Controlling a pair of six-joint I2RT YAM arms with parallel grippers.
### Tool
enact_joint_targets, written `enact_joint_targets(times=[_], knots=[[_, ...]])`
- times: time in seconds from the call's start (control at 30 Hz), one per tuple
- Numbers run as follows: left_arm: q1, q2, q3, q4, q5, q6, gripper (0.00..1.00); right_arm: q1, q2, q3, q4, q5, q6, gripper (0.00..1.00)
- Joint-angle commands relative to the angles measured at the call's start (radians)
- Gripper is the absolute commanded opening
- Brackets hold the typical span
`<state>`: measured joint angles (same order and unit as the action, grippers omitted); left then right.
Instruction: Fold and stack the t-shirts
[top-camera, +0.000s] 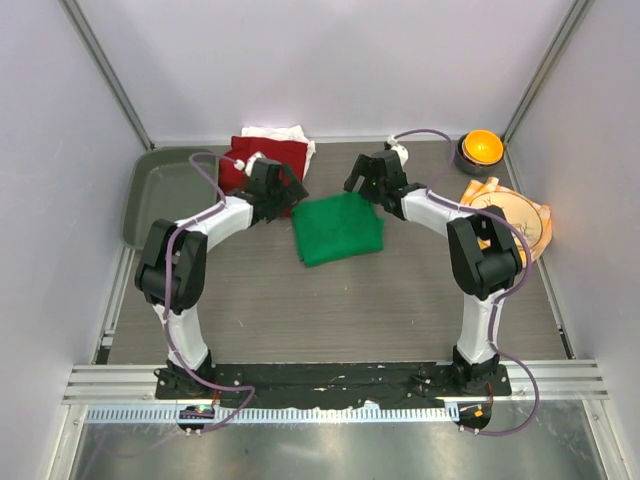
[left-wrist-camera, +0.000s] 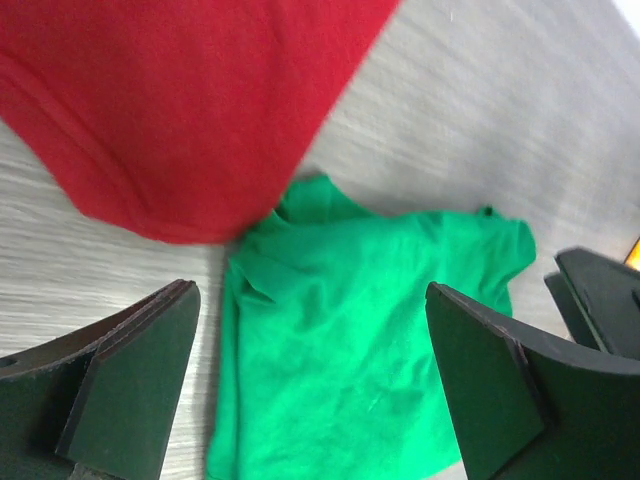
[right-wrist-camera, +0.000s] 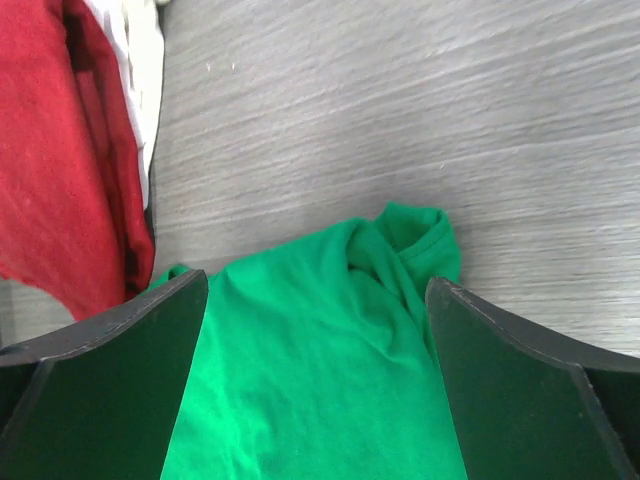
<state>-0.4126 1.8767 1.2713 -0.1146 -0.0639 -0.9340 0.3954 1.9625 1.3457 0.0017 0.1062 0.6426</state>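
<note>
reads as all three folded, two of them stacked: green t-shirt (top-camera: 338, 228) folded into a rough square mid-worktop, dark red t-shirt (top-camera: 262, 165) stacked on the white t-shirt (top-camera: 285, 133) at the far edge left of centre, both looking roughly folded. left gripper (left-wrist-camera: 308, 292) and right gripper (right-wrist-camera: 315, 283) both spread wide, gripping nothing, hovering over the green one's far edge. left to do, probably: put the green one on the red and white stack.

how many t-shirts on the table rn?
3. Folded bright green cloth t-shirt, centre of the grey table; dark red cloth t-shirt beyond it, leftward; white cloth t-shirt peeking out behind the red. More may hide under that pile.
</note>
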Motion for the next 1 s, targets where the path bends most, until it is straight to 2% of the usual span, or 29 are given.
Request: enact_joint_targets(times=[0.0, 0.17, 0.3, 0.33, 0.5, 0.77, 0.87, 0.97], knots=[[0.032, -0.114, 0.033, -0.049, -0.048, 0.043, 1.00, -0.003, -0.115, -0.017, 0.104, 0.147, -0.063, 0.97], [-0.017, -0.284, -0.090, -0.042, -0.028, 0.057, 1.00, 0.005, -0.338, -0.235, 0.161, 0.165, -0.095, 0.98], [-0.089, -0.410, -0.240, 0.009, 0.001, 0.034, 1.00, 0.007, -0.398, -0.283, 0.129, -0.040, -0.081, 0.99], [-0.106, -0.451, -0.271, 0.019, 0.013, 0.014, 1.00, 0.007, -0.389, -0.283, 0.129, -0.154, -0.078, 0.99], [-0.146, -0.550, -0.456, 0.061, 0.007, -0.032, 1.00, 0.023, -0.301, -0.235, 0.139, -0.316, -0.070, 0.98], [-0.158, -0.605, -0.723, 0.283, 0.001, -0.110, 1.00, 0.025, -0.045, -0.146, 0.363, -0.569, 0.054, 0.95], [-0.160, -0.599, -0.759, 0.303, 0.007, -0.106, 1.00, 0.037, -0.014, -0.149, 0.419, -0.589, 0.098, 0.95], [-0.160, -0.597, -0.779, 0.305, 0.009, -0.103, 1.00, 0.053, 0.018, -0.152, 0.390, -0.561, 0.074, 0.95]])
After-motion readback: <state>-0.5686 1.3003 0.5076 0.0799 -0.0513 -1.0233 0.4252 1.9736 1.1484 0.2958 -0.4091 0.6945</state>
